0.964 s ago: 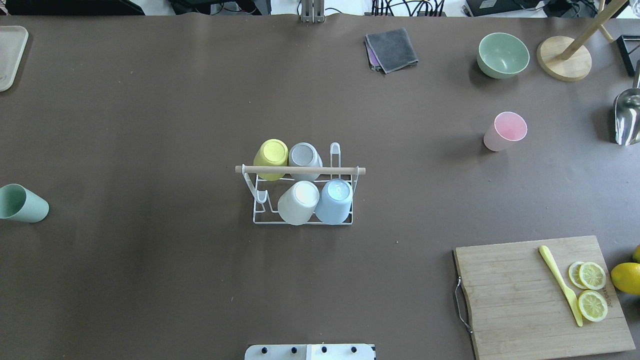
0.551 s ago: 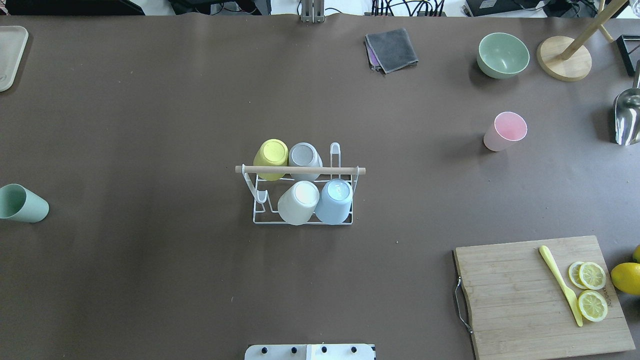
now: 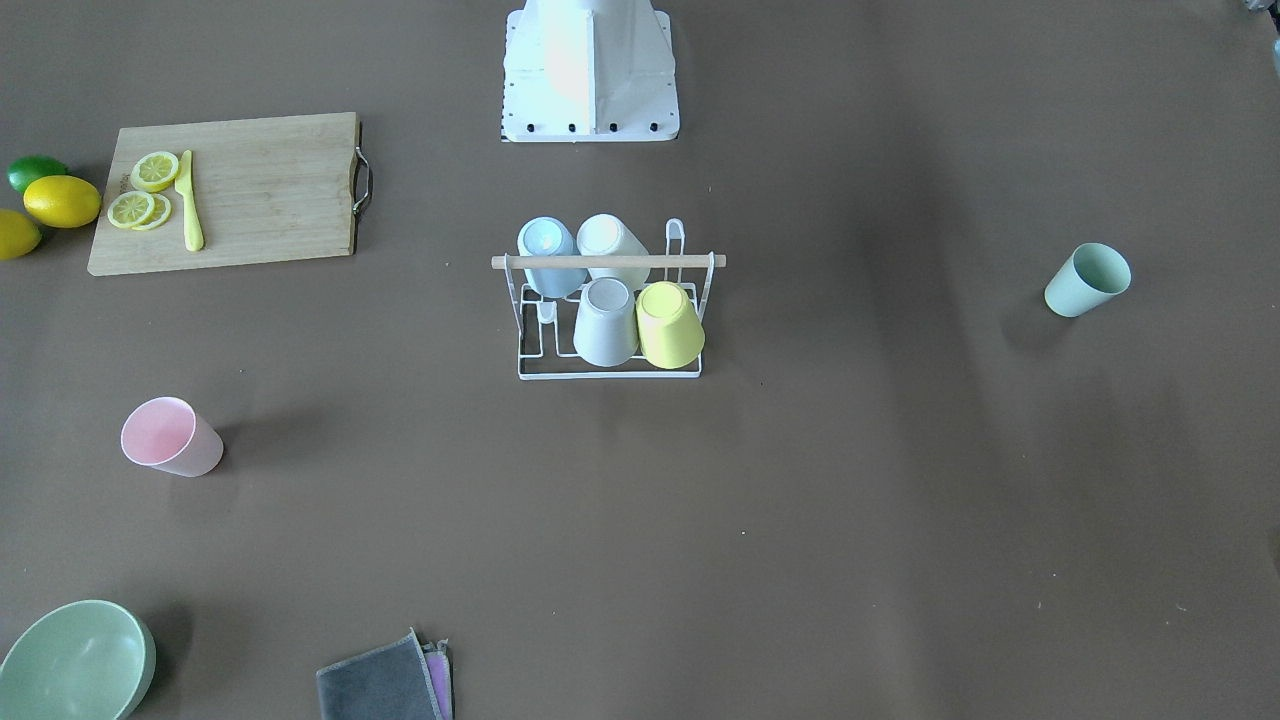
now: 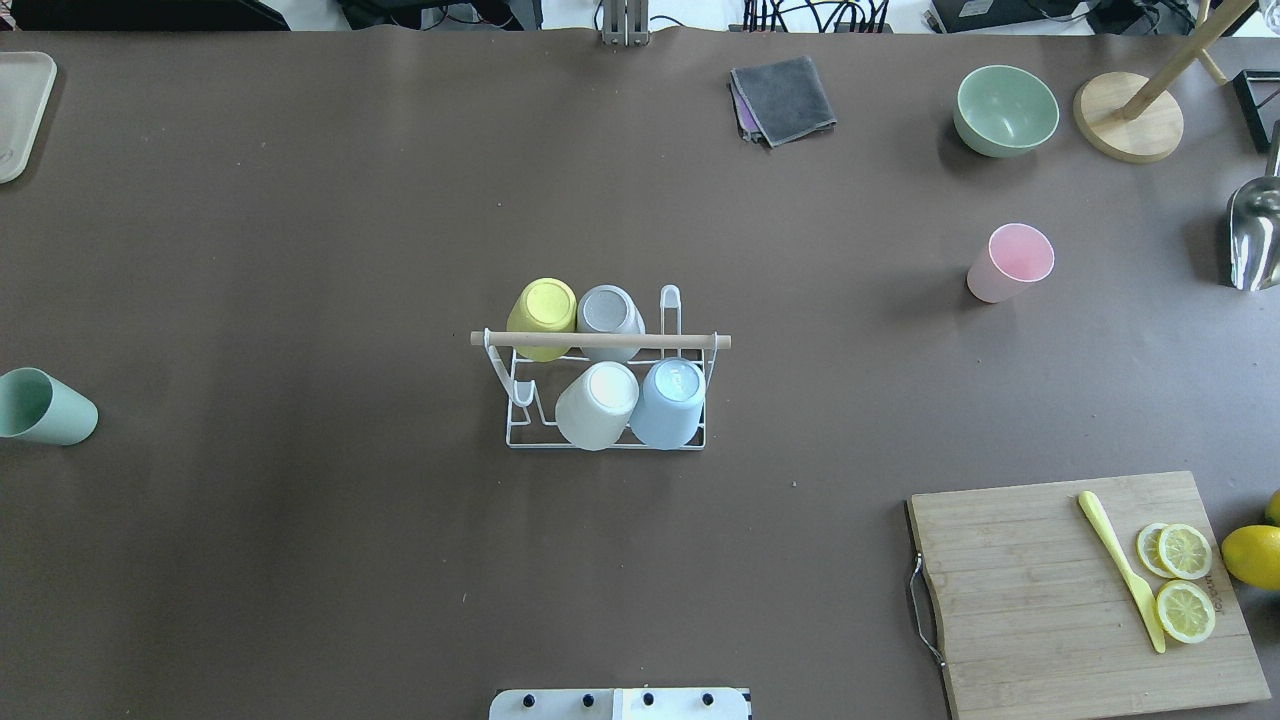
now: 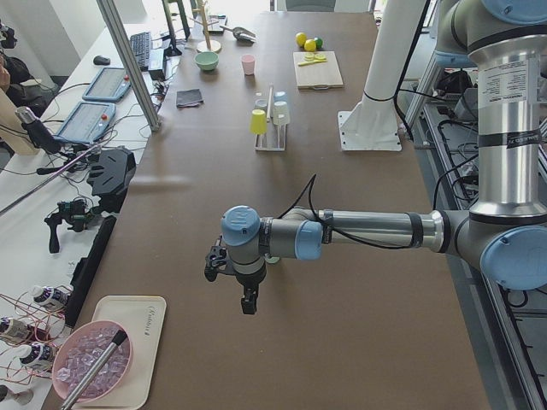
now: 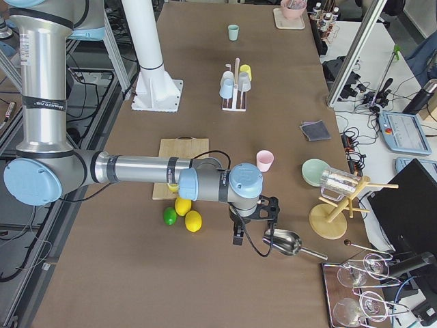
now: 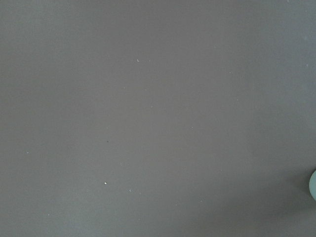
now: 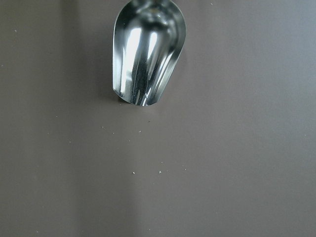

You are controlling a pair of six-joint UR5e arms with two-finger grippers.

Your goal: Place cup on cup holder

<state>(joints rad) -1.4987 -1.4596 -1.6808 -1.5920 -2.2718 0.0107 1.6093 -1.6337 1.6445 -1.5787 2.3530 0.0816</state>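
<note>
At frame centre of the overhead view, on the brown table (image 4: 300, 200): cup holder (image 4: 600, 341), upright. Four cups sit inverted on it: yellow cup (image 4: 543, 305), grey cup (image 4: 605, 310), white cup (image 4: 600, 395), blue cup (image 4: 672, 392).

Arms: neither shows in the overhead or front views. Left gripper (image 5: 248, 303) appears only in the left side view, high over bare table. Right gripper (image 6: 237, 236) appears only in the right side view, just beside a metal scoop (image 8: 147, 54). Fingers clenched or released: cannot tell for either, as the wrist views show no fingers.

Loose cups, both mouth up and well apart from the holder: pink cup (image 4: 1010, 262) at upper right, green cup (image 4: 45, 405) at left edge.

Free spots: bare prong (image 4: 670, 305) at the rack's upper right, second bare prong (image 4: 527, 392) at its lower left.

Judgement: step in hand is the reach for a loose cup. Take green with the left arm or pink with the right. Grip the wall near the rim, turn the cup mouth down, and descend straight over a bare prong. Stay clear of the top rod (image 4: 700, 341) and of neighbouring cups. Let go only once the cup is seated.
</note>
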